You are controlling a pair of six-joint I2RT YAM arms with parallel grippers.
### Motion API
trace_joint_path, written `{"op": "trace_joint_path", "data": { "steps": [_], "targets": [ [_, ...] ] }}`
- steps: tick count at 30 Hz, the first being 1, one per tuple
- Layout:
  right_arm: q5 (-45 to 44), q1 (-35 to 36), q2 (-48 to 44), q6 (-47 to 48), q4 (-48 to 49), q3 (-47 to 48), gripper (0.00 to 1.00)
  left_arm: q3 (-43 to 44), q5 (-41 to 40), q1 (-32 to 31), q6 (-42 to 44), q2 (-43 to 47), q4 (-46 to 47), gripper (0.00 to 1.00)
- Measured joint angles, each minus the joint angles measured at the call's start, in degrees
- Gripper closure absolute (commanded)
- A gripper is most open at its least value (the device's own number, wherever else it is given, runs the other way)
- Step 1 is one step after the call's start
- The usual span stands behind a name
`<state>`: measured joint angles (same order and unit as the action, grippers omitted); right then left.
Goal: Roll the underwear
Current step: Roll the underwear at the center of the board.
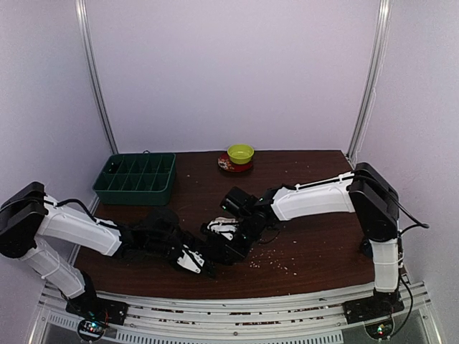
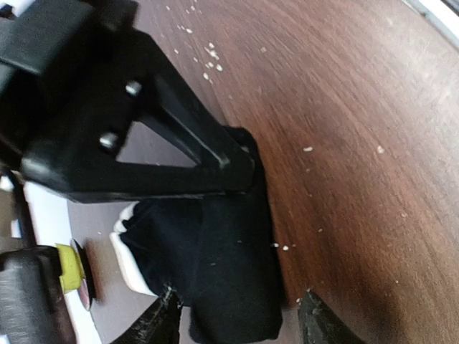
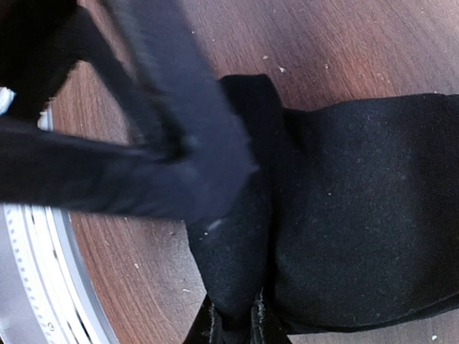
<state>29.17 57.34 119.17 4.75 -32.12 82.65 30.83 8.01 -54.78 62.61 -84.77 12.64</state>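
One black underwear [image 1: 221, 228] with a white band lies folded at the table's front middle. In the left wrist view the underwear [image 2: 229, 265] shows its white band [image 2: 129, 261] on the left. My left gripper [image 2: 240, 326] is open, its fingers on either side of the fabric's near end; in the top view it [image 1: 208, 266] sits just in front of the garment. My right gripper [image 3: 237, 326] is shut on a raised fold of the black underwear [image 3: 358, 208], and it [image 1: 229, 244] meets the left one over the garment. A dark lump [image 1: 161, 217] by the left arm may be the second garment; I cannot tell.
A green compartment tray [image 1: 136, 178] stands at the back left. A yellow-green bowl [image 1: 240, 153] sits on a red plate [image 1: 228, 165] at the back middle. Pale crumbs [image 1: 276, 264] are scattered on the brown table [image 1: 315, 244]. The front edge is close.
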Motion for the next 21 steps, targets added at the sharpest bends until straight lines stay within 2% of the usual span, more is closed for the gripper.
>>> {"op": "trace_joint_path", "data": {
  "steps": [5,8,11,14,15,17,21],
  "targets": [
    [0.85,-0.26,0.13,-0.04,0.02,0.02,1.0,0.09,-2.4,-0.28,-0.57,-3.98,1.14,0.52],
    [1.2,-0.42,0.17,-0.04,0.02,0.02,1.0,0.83,-4.02,-0.42,-0.94,-5.57,2.58,0.6],
    [1.53,-0.57,0.22,-0.02,0.02,0.02,1.0,1.36,-5.38,-0.46,-1.42,-6.78,3.19,0.74],
    [1.6,-0.63,0.22,-0.02,0.04,0.02,0.99,1.86,-5.7,-0.46,-1.79,-7.58,2.6,0.93],
    [1.57,-0.66,0.22,-0.02,0.04,0.02,0.97,2.12,-5.68,-0.46,-2.03,-7.8,2.08,0.99],
    [1.46,-0.74,0.09,-0.04,0.2,-0.13,0.89,3.23,-5.51,-0.5,-1.86,-8.22,-0.02,1.0],
    [-0.74,-0.74,-1.9,-0.26,0.98,-2.21,0.62,6.95,-4.68,-0.57,-1.64,-9.07,-5.99,1.0]
  ]
}}
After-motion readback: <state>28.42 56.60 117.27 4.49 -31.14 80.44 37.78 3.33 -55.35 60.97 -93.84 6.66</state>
